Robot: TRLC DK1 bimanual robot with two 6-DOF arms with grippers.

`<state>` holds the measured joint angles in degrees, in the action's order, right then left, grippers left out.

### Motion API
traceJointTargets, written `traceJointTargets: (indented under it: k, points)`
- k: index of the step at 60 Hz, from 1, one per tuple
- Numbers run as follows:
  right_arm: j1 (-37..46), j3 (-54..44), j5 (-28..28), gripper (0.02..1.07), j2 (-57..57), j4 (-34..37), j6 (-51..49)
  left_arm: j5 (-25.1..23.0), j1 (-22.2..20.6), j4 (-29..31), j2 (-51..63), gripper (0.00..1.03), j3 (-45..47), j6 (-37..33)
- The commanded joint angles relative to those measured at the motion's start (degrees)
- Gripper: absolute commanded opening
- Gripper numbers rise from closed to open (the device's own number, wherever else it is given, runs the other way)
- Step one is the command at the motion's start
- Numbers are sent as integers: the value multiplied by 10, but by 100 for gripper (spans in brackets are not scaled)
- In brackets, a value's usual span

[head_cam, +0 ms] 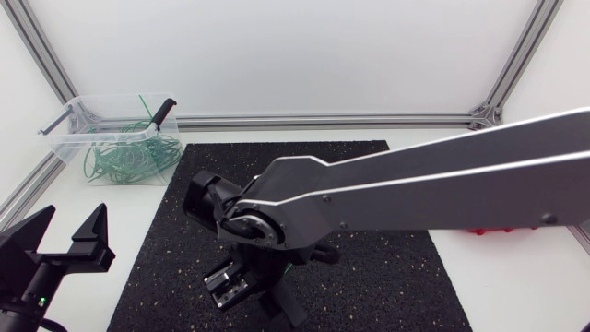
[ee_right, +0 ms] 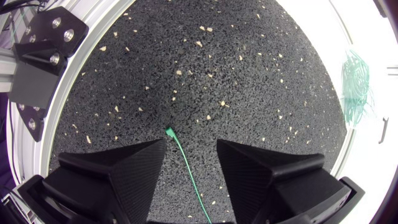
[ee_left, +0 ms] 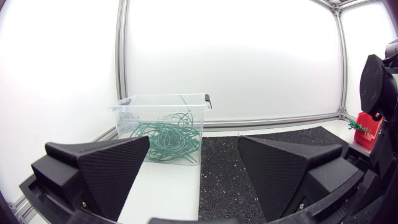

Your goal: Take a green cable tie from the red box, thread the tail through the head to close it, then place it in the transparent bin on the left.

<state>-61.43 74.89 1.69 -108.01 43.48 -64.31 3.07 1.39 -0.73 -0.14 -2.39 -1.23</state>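
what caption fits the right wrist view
Open right gripper above the speckled black mat, a green cable tie between its fingers.

Green cable tie [ee_right: 183, 163]; blk mat [ee_right: 217, 74] w/ pale flecks; red box [ee_left: 367, 138].

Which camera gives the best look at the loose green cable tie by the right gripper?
The right wrist view: the cable tie shows against the black mat, between the right gripper's open fingers. In the head view the right arm covers it; the left wrist view misses it.
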Motion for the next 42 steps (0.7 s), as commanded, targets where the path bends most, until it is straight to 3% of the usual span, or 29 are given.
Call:
traceJointTargets:
  k: [1, 42]
  points:
    - [-5, -16, 3, 47, -23, -1, 2, 5, 1, 11, -4, 99, 23, 11]
    - [-6, -22, -9, 44, -55, 0, -12, 5, 2, 11, -4, 99, 23, 11]
